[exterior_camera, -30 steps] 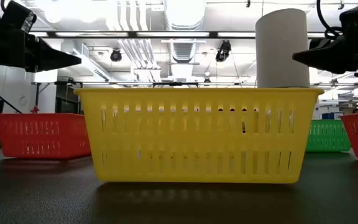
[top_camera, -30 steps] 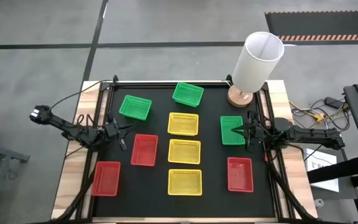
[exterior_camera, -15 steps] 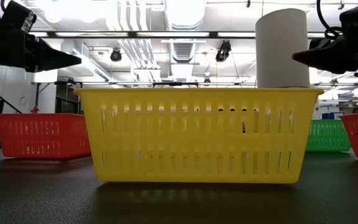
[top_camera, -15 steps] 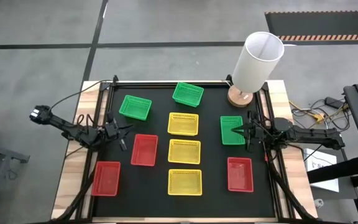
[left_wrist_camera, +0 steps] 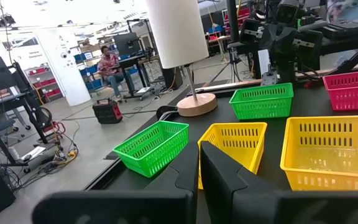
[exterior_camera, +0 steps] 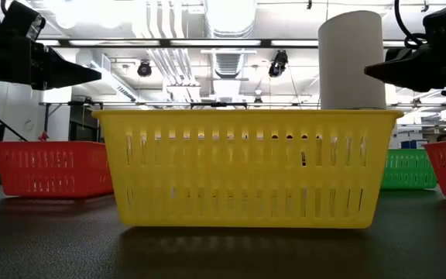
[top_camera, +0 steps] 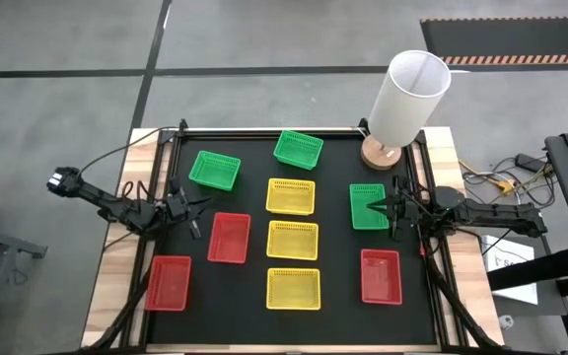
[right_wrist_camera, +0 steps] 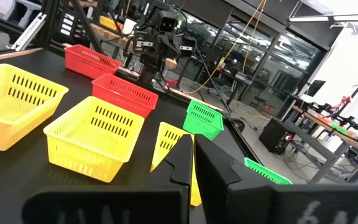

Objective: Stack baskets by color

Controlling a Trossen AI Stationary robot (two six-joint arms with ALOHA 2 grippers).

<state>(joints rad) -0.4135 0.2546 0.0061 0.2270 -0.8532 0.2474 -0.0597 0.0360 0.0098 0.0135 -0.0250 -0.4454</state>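
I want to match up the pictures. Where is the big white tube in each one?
High view: the white tube stands at the table's far right corner, tilted in the picture, on a round wooden base.
Low view: it rises behind the yellow basket, right of center.
Left wrist view: at top center, above the same base.
Right wrist view: not in it.
Shared landmark: the green basket beside the base.

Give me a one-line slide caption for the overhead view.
Nine unstacked baskets on the black table: three yellow in a central column, green and red scattered, closed left gripper and right gripper waiting at the sides.
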